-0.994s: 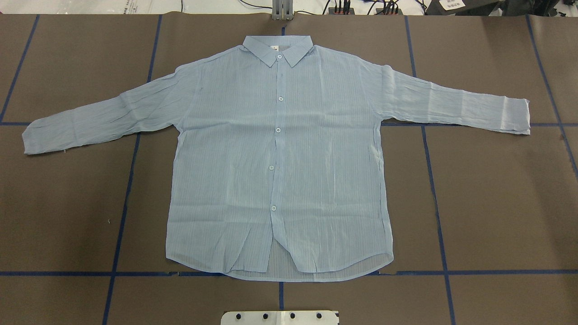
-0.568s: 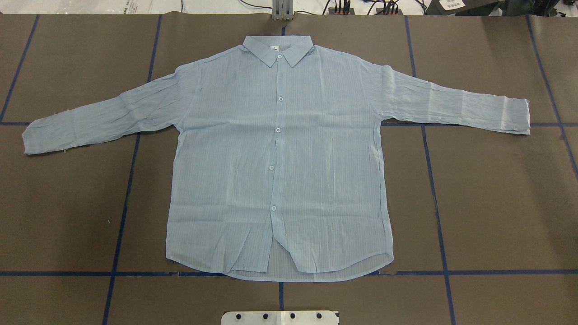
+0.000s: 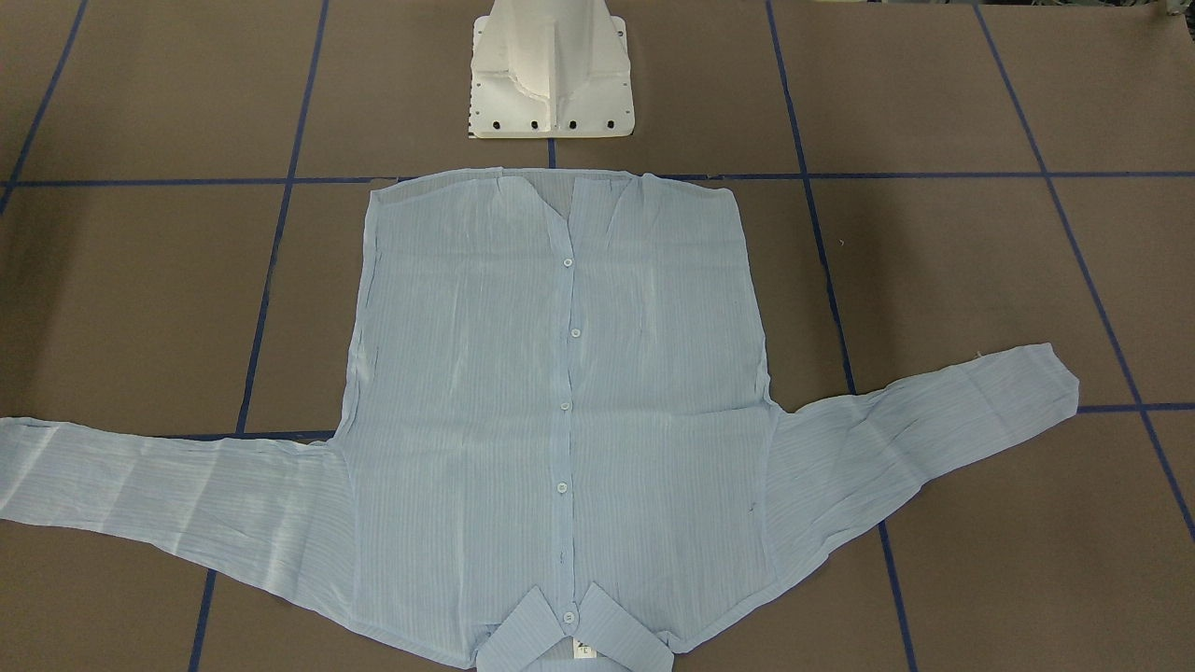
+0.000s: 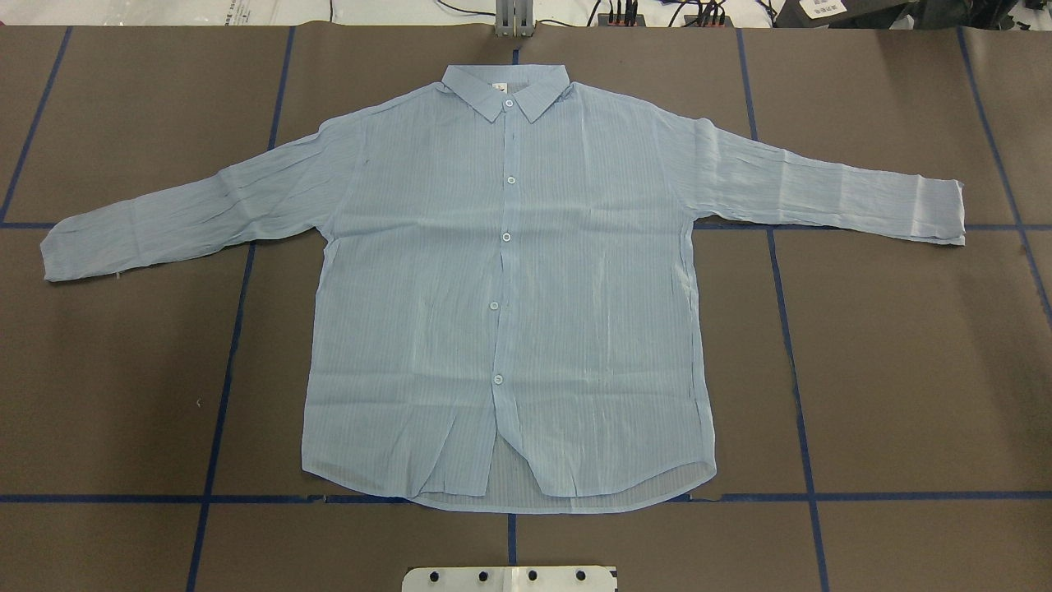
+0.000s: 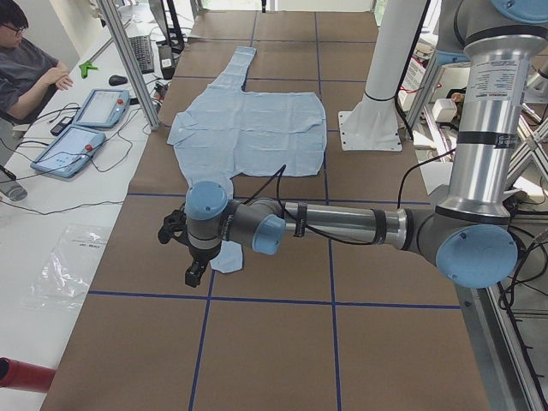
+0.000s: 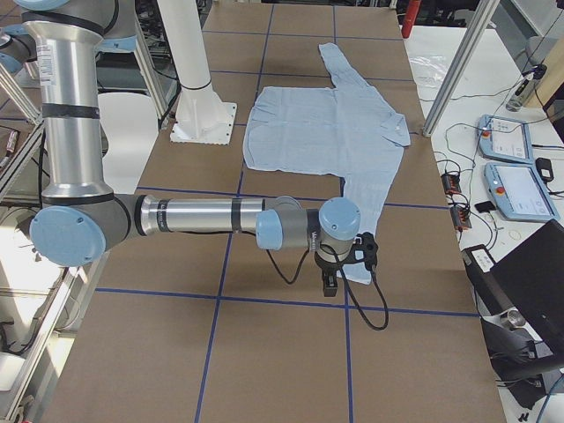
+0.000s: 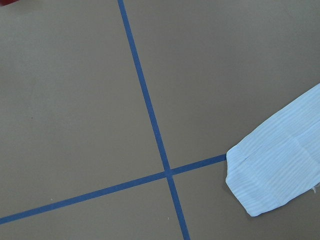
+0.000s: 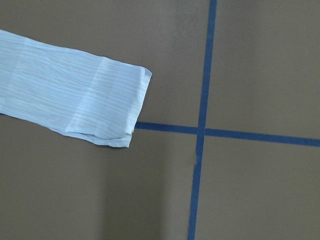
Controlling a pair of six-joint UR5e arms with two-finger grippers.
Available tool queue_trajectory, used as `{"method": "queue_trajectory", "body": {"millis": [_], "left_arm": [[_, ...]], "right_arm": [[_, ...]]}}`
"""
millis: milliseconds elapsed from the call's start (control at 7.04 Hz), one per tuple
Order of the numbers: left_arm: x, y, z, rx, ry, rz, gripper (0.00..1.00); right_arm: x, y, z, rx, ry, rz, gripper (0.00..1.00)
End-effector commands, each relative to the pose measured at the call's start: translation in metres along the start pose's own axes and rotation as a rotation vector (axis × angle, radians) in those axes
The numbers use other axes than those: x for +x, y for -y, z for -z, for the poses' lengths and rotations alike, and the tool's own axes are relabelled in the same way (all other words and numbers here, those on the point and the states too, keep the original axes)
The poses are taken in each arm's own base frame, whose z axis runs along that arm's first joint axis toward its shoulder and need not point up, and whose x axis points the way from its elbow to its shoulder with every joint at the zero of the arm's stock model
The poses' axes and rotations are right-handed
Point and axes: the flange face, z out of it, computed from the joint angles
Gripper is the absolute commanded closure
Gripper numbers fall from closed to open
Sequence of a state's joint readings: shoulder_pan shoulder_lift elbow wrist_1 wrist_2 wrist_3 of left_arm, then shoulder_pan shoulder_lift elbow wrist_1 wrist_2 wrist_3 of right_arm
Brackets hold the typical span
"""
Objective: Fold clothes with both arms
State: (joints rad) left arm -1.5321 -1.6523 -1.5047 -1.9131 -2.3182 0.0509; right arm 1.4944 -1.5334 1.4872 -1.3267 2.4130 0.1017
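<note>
The pale-blue shirt [image 4: 509, 312] lies flat and buttoned on the brown table, collar at the far edge and both sleeves spread out [image 3: 560, 411]. In the exterior left view my left gripper [image 5: 195, 272] hangs beside the near sleeve cuff [image 5: 224, 257], and it is open. In the exterior right view my right gripper [image 6: 330, 284] hangs by the other cuff [image 6: 357, 264], also open. The left wrist view shows a cuff [image 7: 275, 175], and so does the right wrist view [image 8: 75, 105]; no fingers appear in either.
Blue tape lines [image 4: 789, 329] grid the table. The white pedestal base [image 3: 551, 75] stands just behind the shirt's hem. A person [image 5: 26, 68] sits at a side bench with teach pendants [image 5: 81, 137]. A red object [image 5: 21, 377] lies at the table's end.
</note>
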Motion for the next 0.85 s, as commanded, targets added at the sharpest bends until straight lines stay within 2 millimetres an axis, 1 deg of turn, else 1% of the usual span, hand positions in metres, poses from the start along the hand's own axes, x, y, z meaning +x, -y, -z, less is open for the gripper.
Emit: {"method": "queue_trajectory", "body": {"millis": [0, 142, 284, 426, 710], "left_arm": [[-0.008, -0.005, -0.01, 0.028, -0.005, -0.026, 0.0], [-0.007, -0.005, -0.01, 0.035, -0.004, -0.032, 0.0], [-0.008, -0.005, -0.01, 0.035, -0.003, -0.031, 0.0], [-0.007, -0.004, -0.009, 0.037, -0.004, -0.033, 0.0], [-0.006, 0.0, -0.008, 0.041, -0.003, -0.036, 0.0]], "right_arm": [[-0.023, 0.02, -0.068, 0.053, -0.047, 0.045, 0.0], [-0.031, 0.032, -0.096, 0.05, -0.052, 0.094, 0.0], [-0.039, 0.045, -0.11, 0.034, -0.049, 0.107, 0.0], [-0.052, 0.052, -0.121, 0.019, -0.045, 0.126, 0.0], [-0.074, 0.059, -0.142, -0.01, -0.041, 0.144, 0.0]]}}
